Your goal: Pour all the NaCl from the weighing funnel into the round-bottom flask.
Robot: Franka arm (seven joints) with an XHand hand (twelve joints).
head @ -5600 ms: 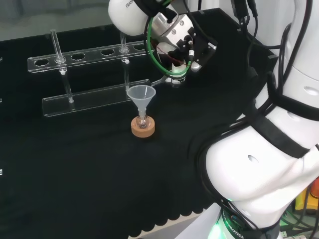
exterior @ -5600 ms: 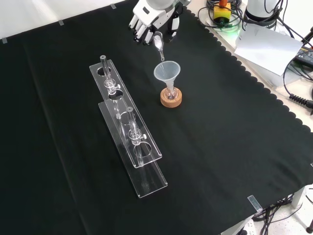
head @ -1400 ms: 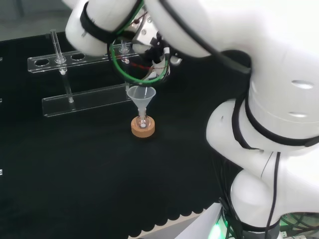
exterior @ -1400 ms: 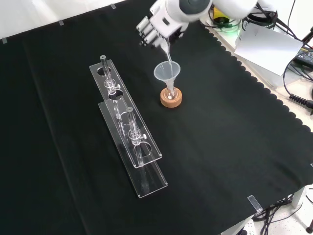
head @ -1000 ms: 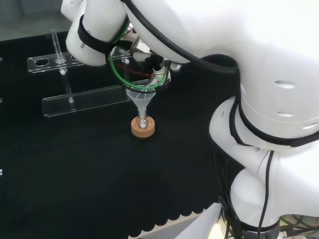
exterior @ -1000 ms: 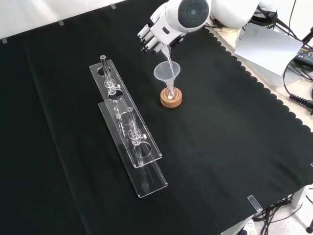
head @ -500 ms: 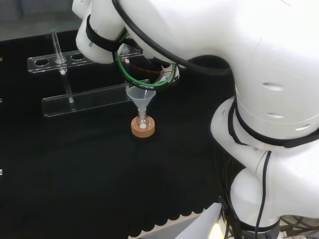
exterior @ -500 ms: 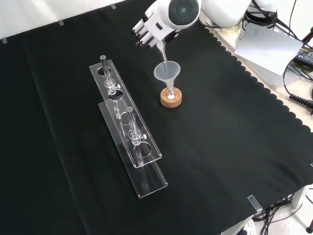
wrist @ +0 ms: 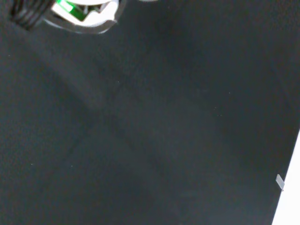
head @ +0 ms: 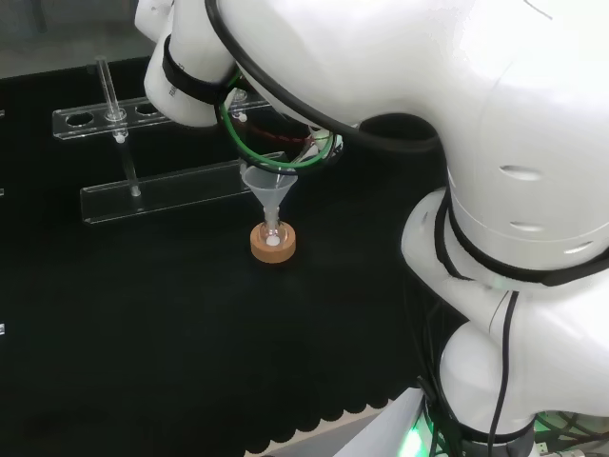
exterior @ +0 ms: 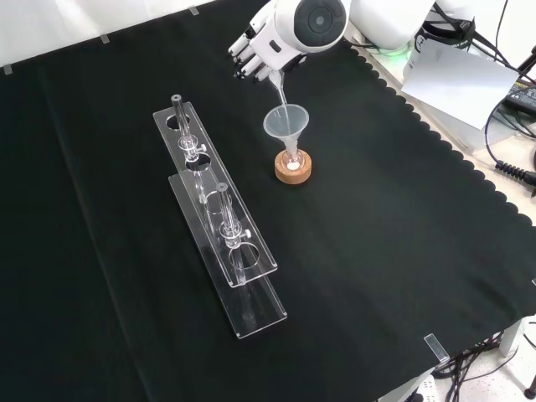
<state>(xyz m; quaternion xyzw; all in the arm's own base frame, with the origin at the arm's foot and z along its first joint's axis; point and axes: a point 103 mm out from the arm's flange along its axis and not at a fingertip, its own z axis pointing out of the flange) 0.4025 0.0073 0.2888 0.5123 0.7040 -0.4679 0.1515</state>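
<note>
1. Standing at the left of the front view: clear rack [exterior: 219,224] with test tubes, long and angled across the black worktop [exterior: 402,251]; in the head view the rack [head: 162,143] lies behind the flask.
2. Hand [exterior: 255,46], upper centre of the front view: fingers [exterior: 243,52] curled, pinching the weighing funnel [exterior: 276,84]; a white arm link with round grey cap [exterior: 318,18] stands just to its right.
3. Weighing funnel: clear, tilted spout-down, its tip over the mouth of the funnel [exterior: 286,123] below.
4. Funnel [head: 268,183]: translucent cone, upright, stem in the neck of the round-bottom flask [exterior: 292,161].
5. Round-bottom flask [head: 273,236]: seated in a cork ring [exterior: 293,170]; white powder visible in the bulb.
6. Arm links [head: 495,190]: large, white, right of the head view.
</note>
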